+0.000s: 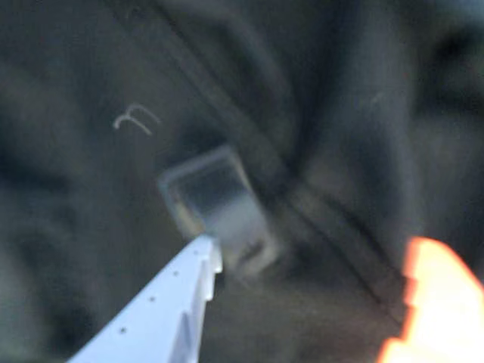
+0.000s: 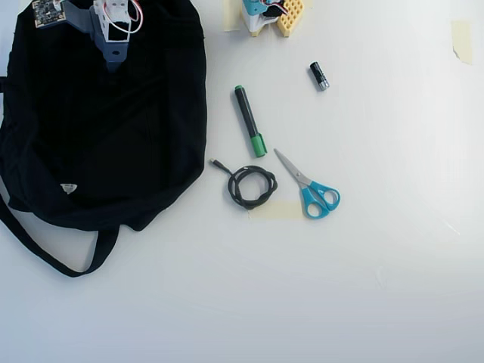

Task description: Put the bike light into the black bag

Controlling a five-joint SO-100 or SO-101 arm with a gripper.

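Note:
The black bag (image 2: 113, 128) lies floppy at the left of the table in the overhead view, with its strap (image 2: 45, 253) looped at the front and a small white label (image 2: 69, 187). My gripper (image 2: 113, 59) hangs over the bag's far end. In the wrist view the bag's dark fabric (image 1: 340, 91) fills the frame. My gripper (image 1: 314, 257) has its white finger (image 1: 181, 295) and orange finger (image 1: 442, 302) wide apart with nothing between them. A blurred grey rectangular piece (image 1: 215, 200) lies on the fabric by the white fingertip. The bike light is that grey piece.
On the white table to the right of the bag lie a green marker (image 2: 249, 121), a coiled black cable (image 2: 251, 187), blue-handled scissors (image 2: 310, 189) and a small black-and-silver cylinder (image 2: 319, 76). The arm's base (image 2: 272, 15) stands at the far edge.

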